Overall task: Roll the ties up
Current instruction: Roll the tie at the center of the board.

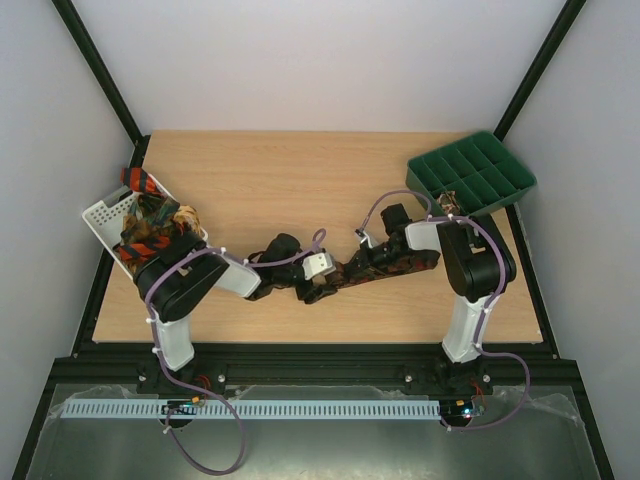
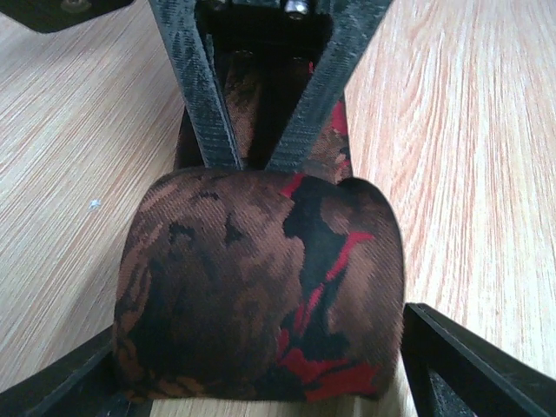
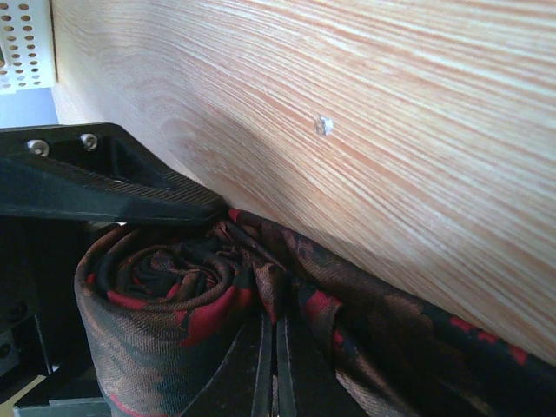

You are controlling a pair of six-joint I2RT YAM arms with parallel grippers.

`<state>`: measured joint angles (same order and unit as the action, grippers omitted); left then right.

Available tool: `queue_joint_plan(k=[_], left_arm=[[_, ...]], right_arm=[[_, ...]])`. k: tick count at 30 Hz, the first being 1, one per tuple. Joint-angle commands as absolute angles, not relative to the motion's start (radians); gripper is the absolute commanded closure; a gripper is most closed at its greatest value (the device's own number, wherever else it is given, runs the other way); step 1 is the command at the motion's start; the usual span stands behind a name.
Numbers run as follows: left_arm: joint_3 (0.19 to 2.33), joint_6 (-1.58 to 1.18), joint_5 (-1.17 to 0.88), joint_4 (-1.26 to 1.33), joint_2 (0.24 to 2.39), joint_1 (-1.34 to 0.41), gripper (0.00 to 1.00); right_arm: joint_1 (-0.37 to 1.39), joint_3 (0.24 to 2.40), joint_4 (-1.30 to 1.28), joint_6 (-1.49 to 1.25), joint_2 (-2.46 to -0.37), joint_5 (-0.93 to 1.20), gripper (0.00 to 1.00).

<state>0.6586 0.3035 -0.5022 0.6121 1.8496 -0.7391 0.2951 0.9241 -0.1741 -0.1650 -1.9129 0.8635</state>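
Observation:
A dark brown tie point(image 1: 400, 262) with red specks lies across the table's middle, its left end wound into a roll point(image 2: 261, 287). My left gripper point(image 2: 261, 373) has one finger on each side of that roll, pressing its ends. My right gripper point(image 3: 276, 347) is shut on the flat part of the tie just behind the roll point(image 3: 165, 304), with its fingers point(image 2: 200, 87) meeting in a V. In the top view the left gripper point(image 1: 318, 283) and the right gripper point(image 1: 358, 265) meet over the tie. More ties point(image 1: 150, 225), orange-and-black and tan-gold, lie piled in the white basket point(image 1: 105, 212).
The white slotted basket stands at the table's left edge and shows as a corner point(image 3: 26, 43) in the right wrist view. A green compartment tray point(image 1: 470, 175) sits at the back right. Bare wooden tabletop point(image 1: 300, 180) stretches behind the arms.

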Motion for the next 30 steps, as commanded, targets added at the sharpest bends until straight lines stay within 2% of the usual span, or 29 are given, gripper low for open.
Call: queue_joint_plan(k=[1, 5, 9, 11, 14, 21, 25, 30], left_arm=[[0.701, 0.2, -0.541, 0.682, 1.906, -0.752, 0.23], [0.724, 0.225, -0.509, 0.682, 1.947, -0.768, 0.33], [0.747, 0.324, -0.458, 0.587, 1.958, -0.772, 0.59], [0.734, 0.385, -0.428, 0.536, 1.948, -0.768, 0.65], [0.722, 0.471, -0.417, 0.444, 1.942, -0.759, 0.68], [0.709, 0.537, -0.393, 0.351, 1.933, -0.747, 0.69], [0.728, 0.522, -0.406, 0.342, 1.945, -0.748, 0.68], [0.737, 0.512, -0.416, 0.341, 1.947, -0.751, 0.67]], right_arm=[[0.292, 0.885, -0.241, -0.154, -1.957, 0.68, 0.99], [0.292, 0.893, -0.239, -0.159, -1.96, 0.687, 0.99], [0.292, 0.901, -0.257, -0.146, -1.939, 0.693, 0.99], [0.28, 0.91, -0.287, -0.13, -1.915, 0.706, 0.95], [0.257, 0.934, -0.353, -0.092, -1.867, 0.732, 0.75], [0.254, 0.929, -0.378, -0.118, -1.727, 0.896, 0.47], [0.288, 0.919, -0.323, -0.17, -1.728, 0.919, 0.44], [0.322, 0.922, -0.262, -0.203, -1.816, 0.878, 0.51]])
